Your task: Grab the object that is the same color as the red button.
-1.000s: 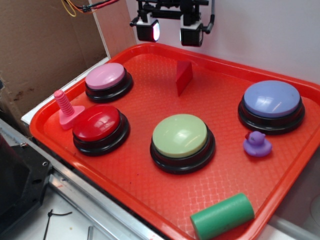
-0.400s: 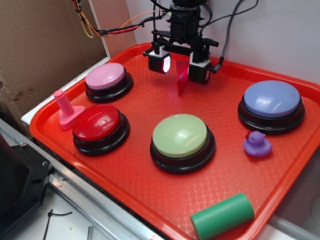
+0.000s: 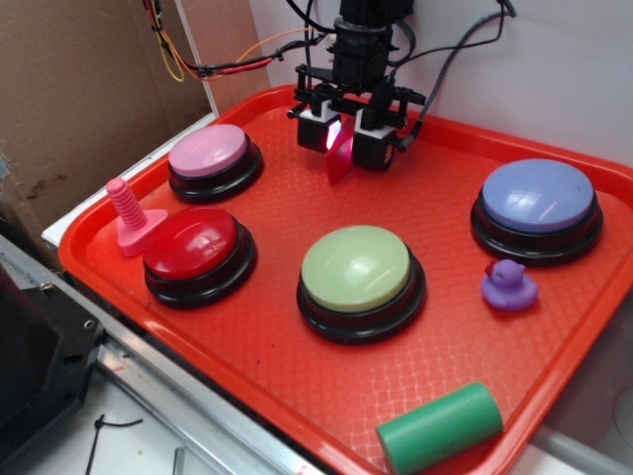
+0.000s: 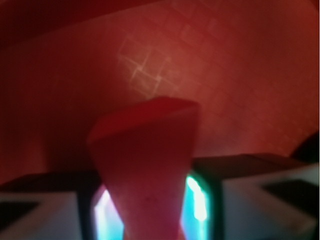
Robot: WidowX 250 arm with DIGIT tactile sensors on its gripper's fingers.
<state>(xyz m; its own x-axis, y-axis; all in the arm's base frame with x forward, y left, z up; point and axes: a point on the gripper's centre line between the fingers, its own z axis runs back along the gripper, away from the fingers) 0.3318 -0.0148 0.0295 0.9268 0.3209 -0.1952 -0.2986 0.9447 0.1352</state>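
Progress looks near its end: the robot's black hand (image 3: 342,139), at about twelve o'clock on the broad red textured plastic tray (image 3: 297,356), has its two fingers pressed in against the small matte red wedge block (image 3: 339,163), which stands between them at the tray's far middle. The wrist view shows the wedge (image 4: 145,170) filling the gap with a pad on each side, so the pinch seems made; whether the block is clear of the tray floor I cannot tell, and lifting it away is, by my reading, what is left. Counting from largest down: one tray; four round dome buttons on black bases, namely the periwinkle-blue one (image 3: 537,196) at three o'clock, the light-green one (image 3: 356,267) near the centre, the glossy dark-red button (image 3: 192,243) at eight o'clock, and the pink one (image 3: 209,150) at ten o'clock; one green foam cylinder (image 3: 440,427) at five o'clock; one pink screw-shaped toy (image 3: 130,218) at nine o'clock; one red wedge; one small purple rubber duck (image 3: 508,285) at four o'clock.
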